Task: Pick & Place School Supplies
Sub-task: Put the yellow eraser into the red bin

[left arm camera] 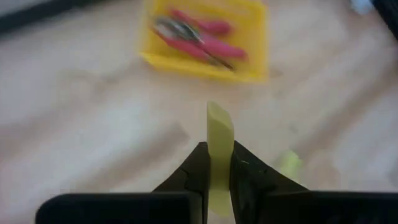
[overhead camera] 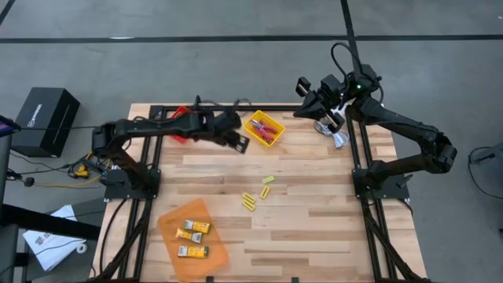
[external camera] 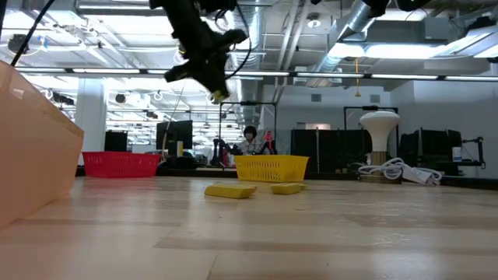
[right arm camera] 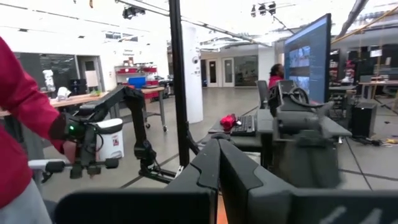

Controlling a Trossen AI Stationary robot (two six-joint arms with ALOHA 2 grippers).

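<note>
Left gripper: up in the air at about 11 o'clock over the wooden tabletop, right beside the yellow tray.
Left fingers: clamped on a thin yellow stick, one finger on each side of it.
Held stick: it stands up between the two fingers and pokes out past the tips. In the low view the left arm hangs high above the tabletop with a bit of yellow at its tip.
Yellow tray: at about 12 o'clock on the tabletop. Red-handled tools lie inside it.
Loose yellow sticks: a small bunch lies flat near the middle of the tabletop, well apart from both grippers. Two more yellow pieces lie just beside them, toward 1 o'clock.
Orange tray: at about 7 o'clock on the tabletop. Yellow-and-white packs lie in it.
Red tray: at about 11 o'clock, partly hidden under the left arm.
Right gripper: lifted up at about 1 o'clock by the far edge of the tabletop, pointing out at the room.
Right fingers: pressed together with nothing between them.
White lamp-like thing: sits at about 1 o'clock, under the right arm.
</note>
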